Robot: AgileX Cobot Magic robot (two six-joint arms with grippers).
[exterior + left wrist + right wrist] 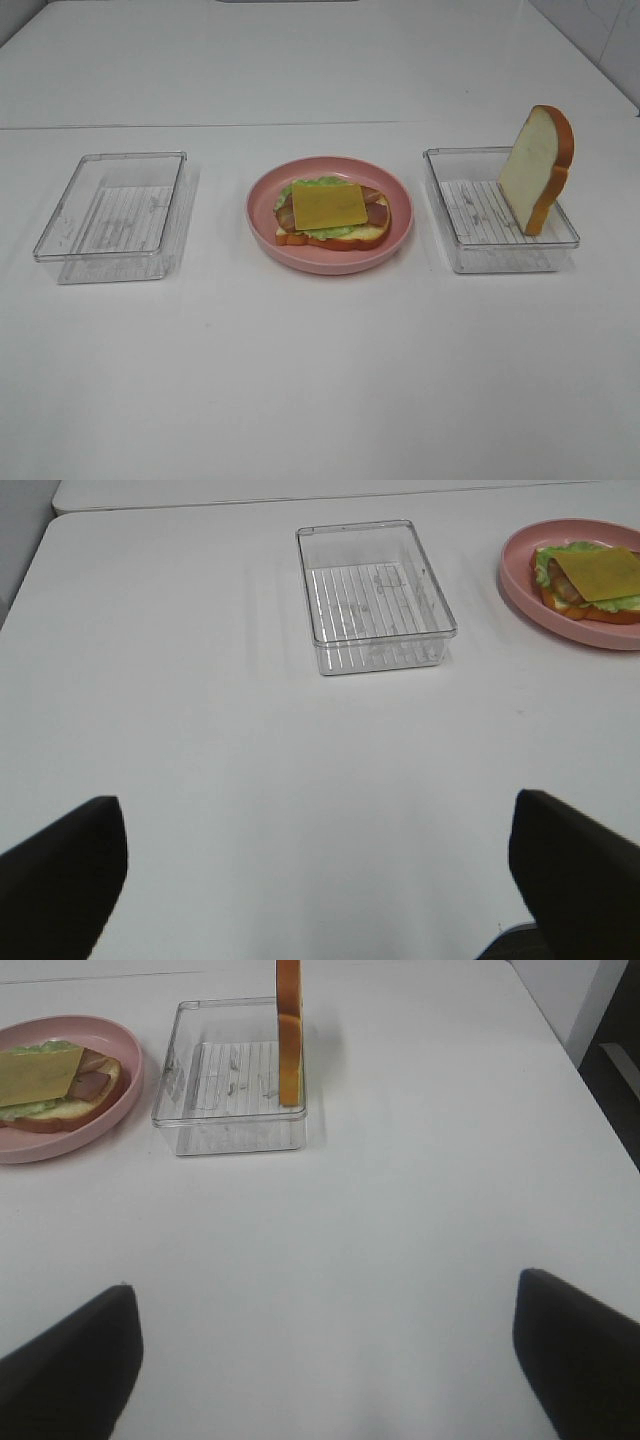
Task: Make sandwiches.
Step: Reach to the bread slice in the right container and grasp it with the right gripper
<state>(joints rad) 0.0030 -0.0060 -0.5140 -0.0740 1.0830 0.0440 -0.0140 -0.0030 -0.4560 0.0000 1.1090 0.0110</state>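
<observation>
From above, the open sandwich (332, 215), topped with one cheese square (329, 204), lies on the plate (262, 214); one bread slice (537, 167) stands in the tray (447, 210) right of it. I judge capping remains.

Left wrist: left gripper (315, 880) spread, empty; a second tray (372, 595) left of the plate.

Right wrist: right gripper (328, 1365) spread, must fetch that slice.

Light is bright and even from above; the white counter (320, 380) looks washed, shadows are faint, my wrist views slightly soft.
</observation>
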